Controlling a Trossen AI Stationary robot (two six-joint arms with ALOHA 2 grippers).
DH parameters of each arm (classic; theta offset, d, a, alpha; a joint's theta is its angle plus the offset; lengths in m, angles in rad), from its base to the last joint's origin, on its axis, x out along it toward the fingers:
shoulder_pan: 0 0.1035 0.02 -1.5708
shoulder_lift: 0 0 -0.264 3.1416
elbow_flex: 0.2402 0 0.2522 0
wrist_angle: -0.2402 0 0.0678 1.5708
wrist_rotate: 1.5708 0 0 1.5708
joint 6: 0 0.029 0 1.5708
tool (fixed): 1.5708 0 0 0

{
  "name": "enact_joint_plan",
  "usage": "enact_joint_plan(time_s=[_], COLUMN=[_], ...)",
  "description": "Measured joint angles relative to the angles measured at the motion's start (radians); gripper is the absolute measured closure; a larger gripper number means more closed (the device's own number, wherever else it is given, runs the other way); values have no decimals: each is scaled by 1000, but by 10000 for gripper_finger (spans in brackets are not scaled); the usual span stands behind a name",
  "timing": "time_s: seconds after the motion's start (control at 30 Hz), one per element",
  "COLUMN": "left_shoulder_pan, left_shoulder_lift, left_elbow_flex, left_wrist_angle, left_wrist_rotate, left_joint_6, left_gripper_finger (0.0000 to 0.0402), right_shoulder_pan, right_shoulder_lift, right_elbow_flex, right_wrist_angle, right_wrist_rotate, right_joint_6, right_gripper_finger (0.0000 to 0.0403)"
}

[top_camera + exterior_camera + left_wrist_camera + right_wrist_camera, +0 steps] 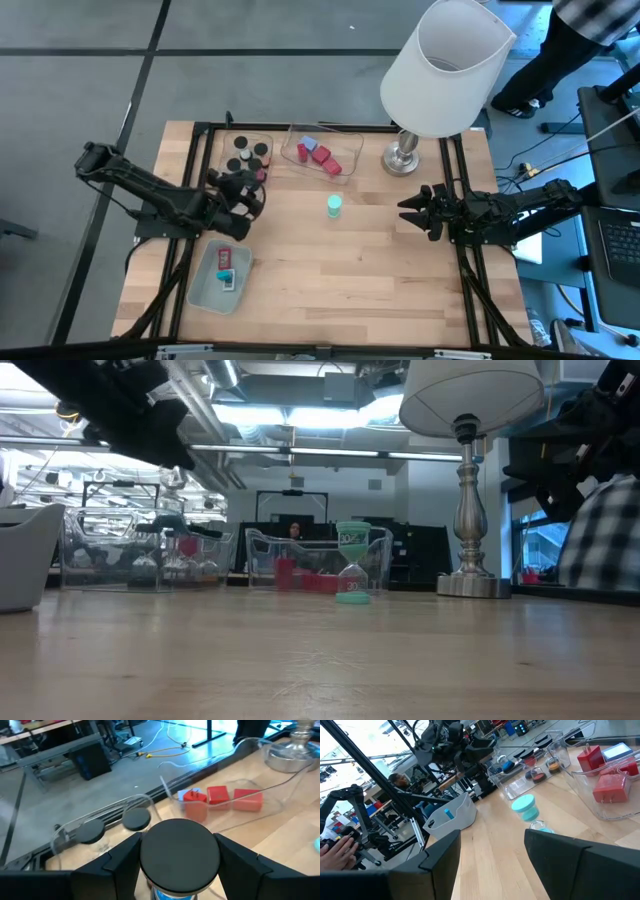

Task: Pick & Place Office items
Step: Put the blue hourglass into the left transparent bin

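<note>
I see black-capped jars standing in the clear tray at upper left of the high view. Red blocks [322, 158] and a blue block [308, 145] sit in the neighbouring clear tray. One black-topped jar [179, 851] is held between the left end effector [243, 192] fingers. A teal hourglass-shaped piece [334, 206] stands upright at counter centre.

Left gripper [243, 192] clamped on a black-capped jar, arm angled in from the left; right gripper [412, 210] fingers spread, holding nothing, parked at the right.
</note>
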Motion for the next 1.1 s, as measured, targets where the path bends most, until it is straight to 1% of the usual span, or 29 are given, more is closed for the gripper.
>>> enact_joint_plan(time_s=[0.13,0.27,0.37,0.63,0.87,0.93,1.1], left_shoulder_pan=[-8,-8,-8,-7,-7,-7,-7], left_shoulder_lift=[21,68,115,224,269,264,222], left_elbow_flex=[0,0,0,0,-3,-29,-124], left_wrist_angle=[-72,-114,-126,-142,-203,-181,-38], left_wrist_rotate=[-5,-24,-39,-41,-31,-31,-19], left_joint_6=[-77,-144,-198,-311,-422,-447,-465], left_gripper_finger=[185,185,185,184,184,184,184], right_shoulder_pan=[0,0,0,0,0,0,0], right_shoulder_lift=[0,0,0,0,0,0,0], right_elbow_flex=[0,0,0,0,0,0,0], right_wrist_angle=[0,0,0,0,0,0,0], right_wrist_rotate=[0,0,0,0,0,0,0], right_joint_6=[0,0,0,0,0,0,0], right_gripper_finger=[179,179,179,179,179,179,179])
